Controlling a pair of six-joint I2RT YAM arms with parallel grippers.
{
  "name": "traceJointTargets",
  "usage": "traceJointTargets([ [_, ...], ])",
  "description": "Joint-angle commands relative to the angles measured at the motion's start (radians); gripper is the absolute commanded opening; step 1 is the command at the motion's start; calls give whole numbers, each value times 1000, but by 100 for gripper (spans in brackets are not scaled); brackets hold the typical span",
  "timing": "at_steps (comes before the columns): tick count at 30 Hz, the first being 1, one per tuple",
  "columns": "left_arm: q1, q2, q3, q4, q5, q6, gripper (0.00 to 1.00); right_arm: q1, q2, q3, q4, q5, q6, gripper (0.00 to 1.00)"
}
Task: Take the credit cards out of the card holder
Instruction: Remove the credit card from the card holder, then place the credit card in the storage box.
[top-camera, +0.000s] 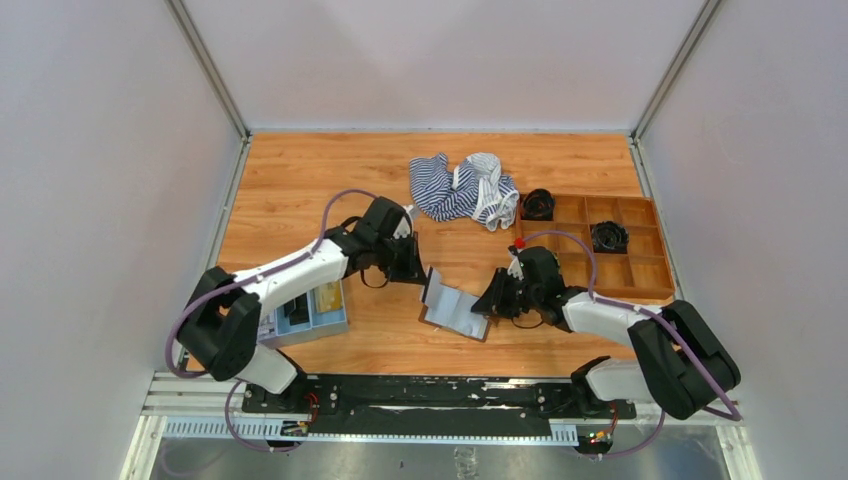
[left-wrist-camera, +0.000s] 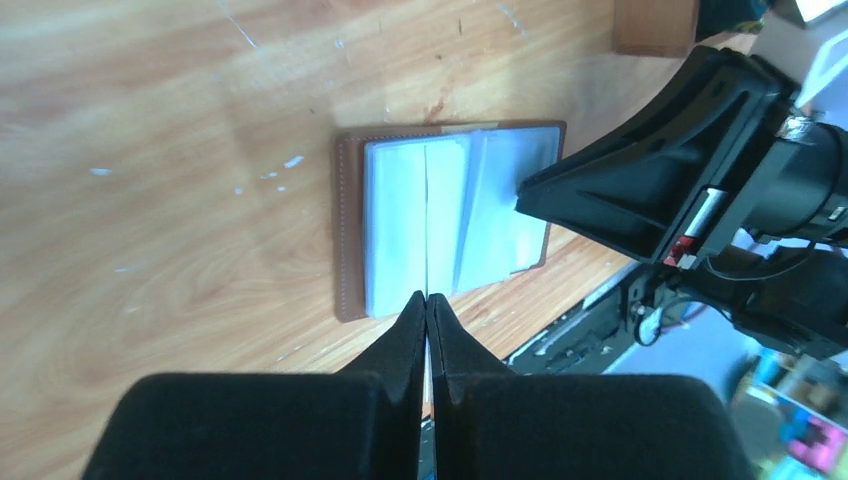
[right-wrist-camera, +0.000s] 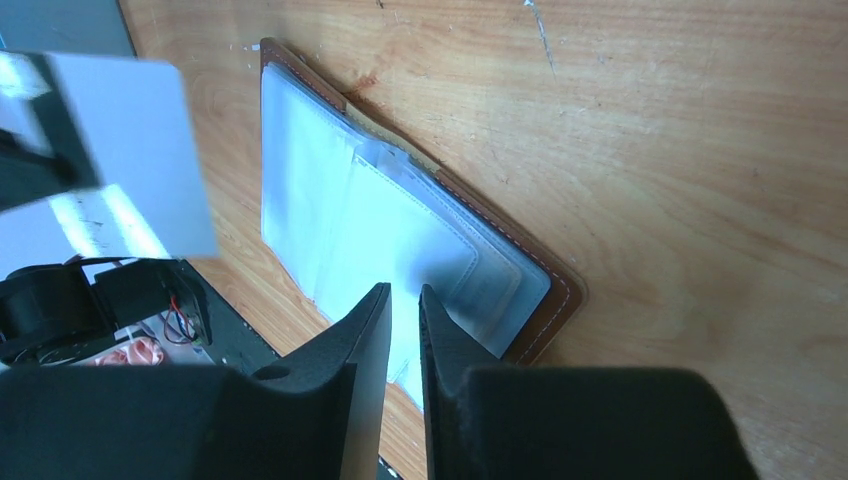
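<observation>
The brown card holder (top-camera: 462, 315) lies open on the table between the arms, pale grey lining up (left-wrist-camera: 395, 230) (right-wrist-camera: 330, 190). My left gripper (top-camera: 418, 272) (left-wrist-camera: 427, 297) is shut on a greyish credit card (top-camera: 432, 290), held above the holder's left edge. The card shows edge-on in the left wrist view (left-wrist-camera: 427, 220) and as a pale rectangle in the right wrist view (right-wrist-camera: 130, 160). My right gripper (top-camera: 487, 300) (right-wrist-camera: 404, 290) rests its tips on the holder's right page (left-wrist-camera: 522, 192), jaws a narrow gap apart with nothing between. A yellowish card-like thing (top-camera: 328, 297) lies in the tray.
A light-blue tray (top-camera: 330, 325) sits by the left arm. A striped cloth (top-camera: 462, 188) lies at the back. A brown compartment box (top-camera: 650, 290) with two black things stands at the right. The table's front rail runs just below the holder.
</observation>
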Motion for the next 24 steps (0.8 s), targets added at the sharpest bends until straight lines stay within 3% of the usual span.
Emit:
traceJointTargets([
  [1, 6, -88, 127, -301, -191, 147, 0, 13, 2, -11, -86, 25, -29, 22],
  [7, 32, -171, 220, -526, -392, 228, 0, 13, -6, -8, -89, 22, -26, 24],
  [14, 191, -285, 267, -788, -761, 286, 0, 13, -4, -17, -93, 26, -34, 30],
  [24, 349, -224, 231, -858, -1283, 329, 0, 13, 27, -8, -87, 5, -41, 32],
])
